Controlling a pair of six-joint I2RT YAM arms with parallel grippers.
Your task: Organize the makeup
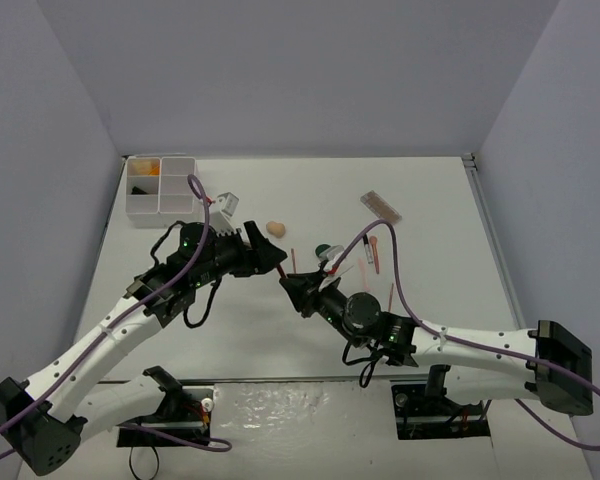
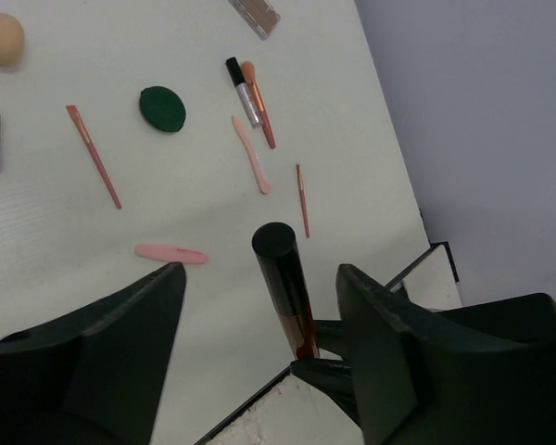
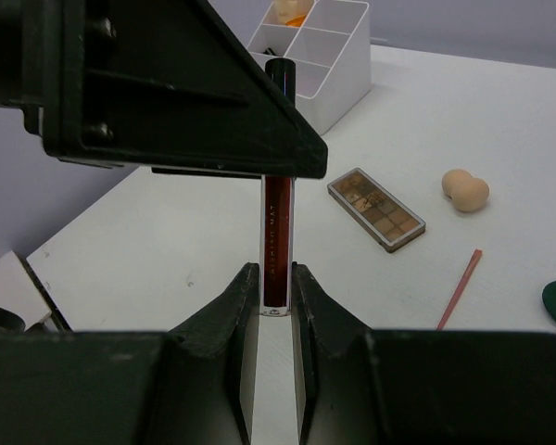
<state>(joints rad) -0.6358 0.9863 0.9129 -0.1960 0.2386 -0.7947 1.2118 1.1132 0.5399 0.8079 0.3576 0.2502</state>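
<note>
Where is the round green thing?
Left wrist view, upper left: the dark-green round compact lies between a thin red stick and a pale pink stick.

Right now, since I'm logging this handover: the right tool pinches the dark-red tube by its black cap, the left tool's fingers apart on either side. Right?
Not by the cap. The right tool pinches the dark-red tube at the end opposite its black cap, as the right wrist view shows. The left tool has its fingers apart on either side.
</note>
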